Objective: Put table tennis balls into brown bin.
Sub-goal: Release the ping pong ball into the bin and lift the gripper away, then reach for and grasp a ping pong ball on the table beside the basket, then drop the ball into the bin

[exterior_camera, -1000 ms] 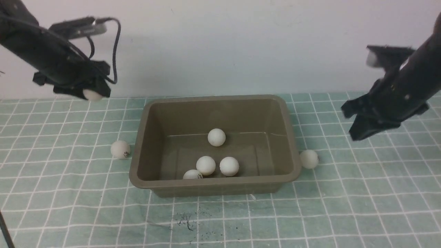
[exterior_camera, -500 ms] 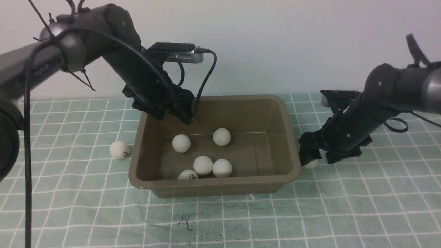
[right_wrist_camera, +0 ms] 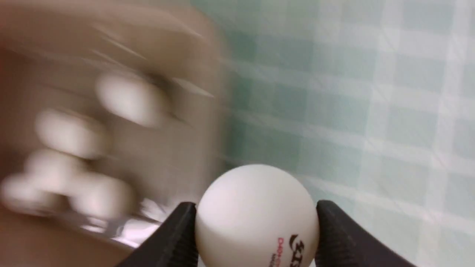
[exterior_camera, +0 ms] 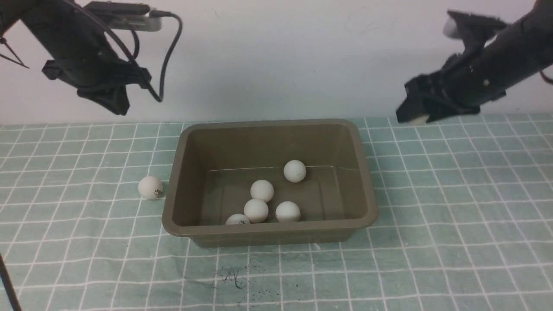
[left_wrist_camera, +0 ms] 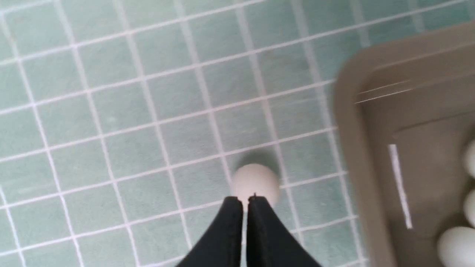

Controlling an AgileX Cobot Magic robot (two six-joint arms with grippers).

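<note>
The brown bin [exterior_camera: 365, 181] stands mid-table and holds several white table tennis balls, among them one [exterior_camera: 295, 170] near its far side. One more ball [exterior_camera: 150, 187] lies on the cloth left of the bin. High at the back left hangs my left gripper [exterior_camera: 119, 101]; the left wrist view shows it [left_wrist_camera: 244, 200] shut and empty, above that loose ball [left_wrist_camera: 255, 183], with the bin [left_wrist_camera: 349, 122] beside it. My right gripper [exterior_camera: 417, 117] is raised to the right of the bin, shut on a logo-printed ball [right_wrist_camera: 256, 218] between its fingers [right_wrist_camera: 334, 230].
A green checked cloth [exterior_camera: 453, 224] covers the table up to a white wall. Dark scribble marks [exterior_camera: 233, 276] sit in front of the bin. A cable [exterior_camera: 168, 47] loops off the left wrist camera.
The left arm pulled back up and left from over the bin, where its ball now rolls. The right gripper closed on the ball right of the bin and lifted it.
</note>
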